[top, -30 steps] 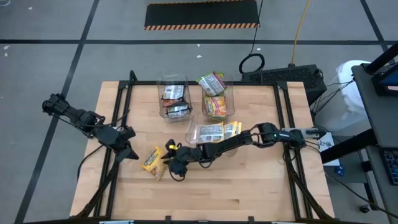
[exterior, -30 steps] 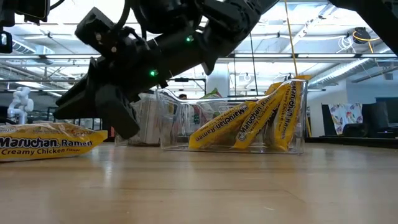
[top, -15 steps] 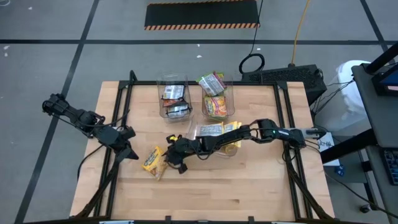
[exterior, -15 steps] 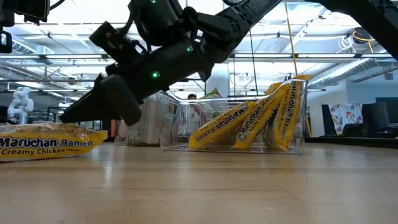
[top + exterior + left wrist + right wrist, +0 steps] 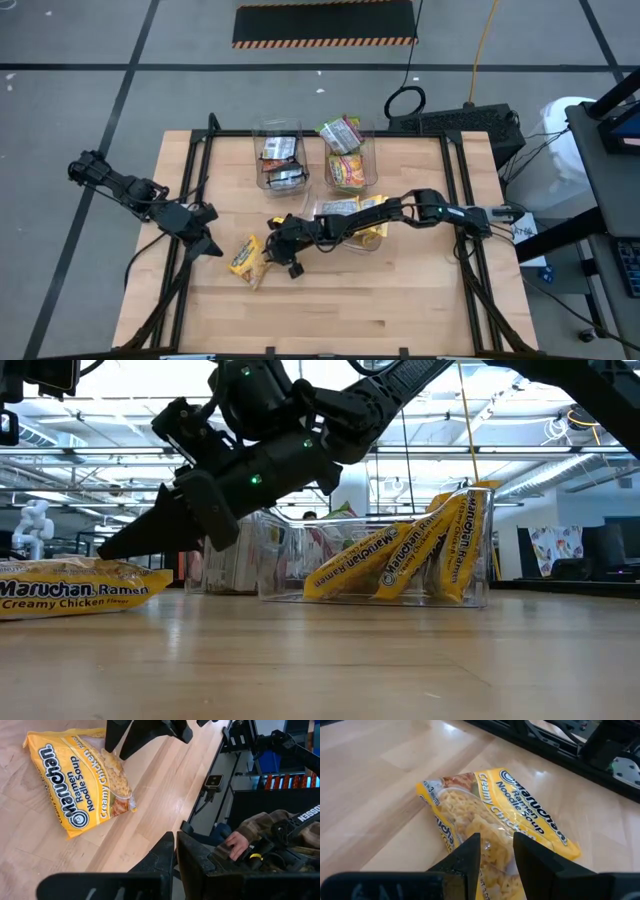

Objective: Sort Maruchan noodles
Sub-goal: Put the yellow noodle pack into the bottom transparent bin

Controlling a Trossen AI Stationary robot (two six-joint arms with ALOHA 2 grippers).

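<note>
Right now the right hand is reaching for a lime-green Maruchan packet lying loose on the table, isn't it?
Not quite: the loose packet is yellow, Creamy Chicken, not lime-green, as the right wrist view shows. The right hand is indeed reaching for it on the table.

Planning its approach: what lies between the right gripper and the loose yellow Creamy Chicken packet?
Nothing: in the low view, the tips of the open right gripper are right at the top edge of the yellow Creamy Chicken packet.

The loose yellow packet (image 5: 80,780) reads "Maruchan Ramen Noodle Soup, Creamy Chicken"; the packets in the clear bin (image 5: 400,565) read "Maruchan Ramen" (smaller print unreadable).
</note>
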